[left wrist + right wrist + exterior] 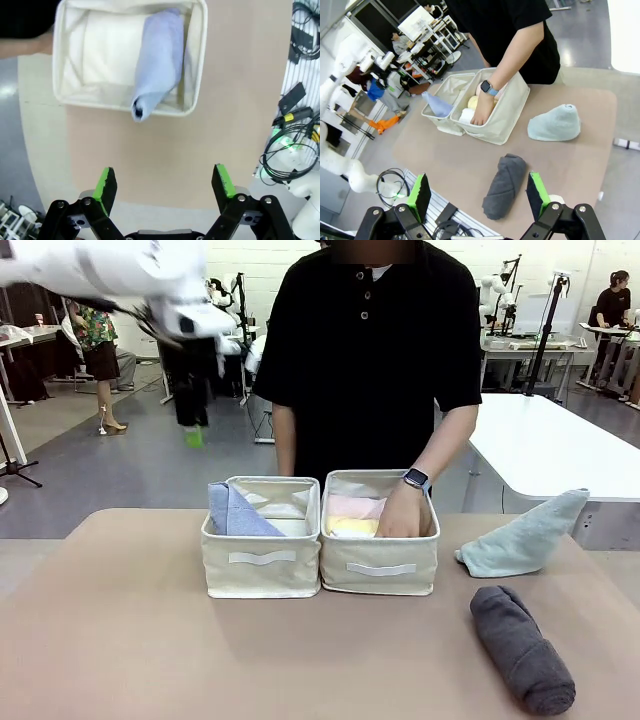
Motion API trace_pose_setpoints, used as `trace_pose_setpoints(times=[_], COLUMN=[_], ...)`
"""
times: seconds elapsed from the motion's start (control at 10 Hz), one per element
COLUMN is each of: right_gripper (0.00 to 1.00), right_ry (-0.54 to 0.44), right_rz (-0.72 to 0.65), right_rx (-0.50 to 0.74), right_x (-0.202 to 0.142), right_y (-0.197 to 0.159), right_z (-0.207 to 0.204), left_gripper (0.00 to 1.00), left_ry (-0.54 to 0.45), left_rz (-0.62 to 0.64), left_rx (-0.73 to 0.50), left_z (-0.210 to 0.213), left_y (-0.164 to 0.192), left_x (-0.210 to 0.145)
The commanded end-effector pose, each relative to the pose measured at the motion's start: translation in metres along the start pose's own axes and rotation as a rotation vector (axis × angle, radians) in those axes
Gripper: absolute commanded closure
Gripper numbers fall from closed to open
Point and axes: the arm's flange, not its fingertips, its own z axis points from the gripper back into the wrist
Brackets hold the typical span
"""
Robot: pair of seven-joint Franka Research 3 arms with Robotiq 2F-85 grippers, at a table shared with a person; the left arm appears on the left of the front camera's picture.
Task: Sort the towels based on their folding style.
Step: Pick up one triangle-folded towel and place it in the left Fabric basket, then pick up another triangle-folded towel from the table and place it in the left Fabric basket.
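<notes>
Over the bench (445, 160), the left claw (164, 176) and right claw (479, 186) gape empty, the right best pinching the grey roll (505, 186) across its middle lest it unroll.

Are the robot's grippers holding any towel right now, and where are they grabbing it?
No, nothing is held. The left gripper and the right gripper both stand open and empty.

Bright, even overhead light cast soft shadows under the cream fabric baskets (260, 580) by the person's hand (400, 515). Far above-left of it, the white robot arm (110, 275) was motion-blurred. Wrist views bowed at the edges.
</notes>
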Motion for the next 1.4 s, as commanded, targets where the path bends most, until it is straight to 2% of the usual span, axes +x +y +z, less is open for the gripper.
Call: trace_pose_setpoints(times=[0.0, 0.2, 0.3, 0.4, 0.9, 1.1, 1.2, 1.3], right_gripper=[0.00, 0.00, 0.00, 0.00, 0.00, 0.00, 0.00, 0.00], right_ry=[-0.020, -0.020, -0.020, -0.020, -0.020, -0.020, -0.020, -0.020], right_rz=[-0.002, -0.002, -0.002, -0.002, -0.002, -0.002, -0.002, -0.002], right_rx=[0.027, 0.027, 0.027, 0.027, 0.027, 0.027, 0.027, 0.027], right_x=[0.003, 0.003, 0.003, 0.003, 0.003, 0.003, 0.003, 0.003], right_y=[0.002, 0.002, 0.002, 0.002, 0.002, 0.002, 0.002, 0.002], right_z=[-0.001, -0.001, -0.001, -0.001, -0.001, -0.001, -0.001, -0.001], left_gripper=[0.02, 0.02, 0.02, 0.02, 0.02, 0.02, 0.02, 0.02], left_ry=[-0.083, -0.119, -0.109, -0.078, -0.090, -0.417, -0.616, -0.745], left_rz=[0.042, 0.091, 0.101, 0.099, 0.099, -0.015, -0.066, -0.074], left_rx=[0.008, -0.013, -0.012, -0.002, -0.003, -0.107, -0.130, -0.118], left_z=[-0.007, -0.008, -0.009, 0.013, 0.009, 0.041, 0.064, 0.079], left_y=[-0.012, -0.011, -0.012, -0.006, -0.006, 0.006, 0.005, 0.006], left_x=[-0.043, -0.066, -0.068, -0.063, -0.062, -0.099, -0.138, -0.177])
